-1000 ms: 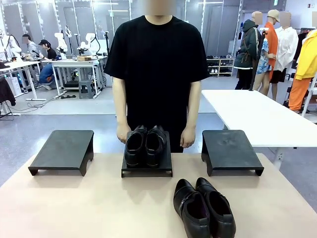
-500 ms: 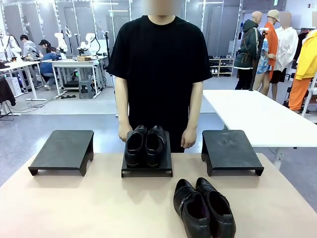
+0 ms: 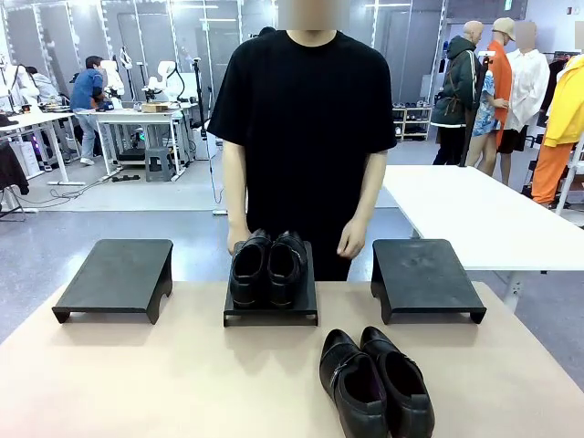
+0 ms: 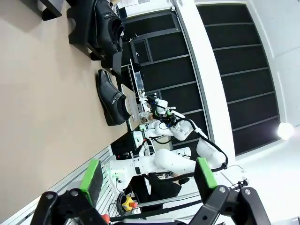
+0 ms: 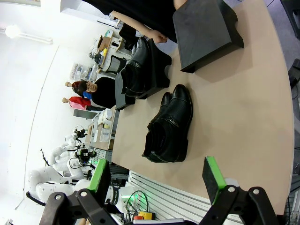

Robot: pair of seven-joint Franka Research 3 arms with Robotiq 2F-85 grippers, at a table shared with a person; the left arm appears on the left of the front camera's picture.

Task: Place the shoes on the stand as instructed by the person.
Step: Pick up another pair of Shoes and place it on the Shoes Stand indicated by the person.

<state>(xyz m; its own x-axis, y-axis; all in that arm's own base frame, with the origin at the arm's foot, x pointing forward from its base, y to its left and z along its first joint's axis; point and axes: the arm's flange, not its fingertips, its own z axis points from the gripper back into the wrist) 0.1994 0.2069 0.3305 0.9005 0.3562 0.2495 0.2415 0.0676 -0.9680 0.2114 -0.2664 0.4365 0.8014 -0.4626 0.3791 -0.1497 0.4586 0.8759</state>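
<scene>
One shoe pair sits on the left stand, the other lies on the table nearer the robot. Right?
No: the front view shows the far pair on the middle stand, not the left stand. The near pair does lie on the table.

Bright, even overhead light; soft shadows; wide-angle bending in wrist views

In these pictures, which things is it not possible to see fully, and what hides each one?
- Front view: the near ends of the table pair are cut off by the bottom edge.
- Front view: one hand of the person is partly behind the stand pair.
- Left wrist view: a bare stand is cut off by the top edge; which stand it is cannot be told.
</scene>
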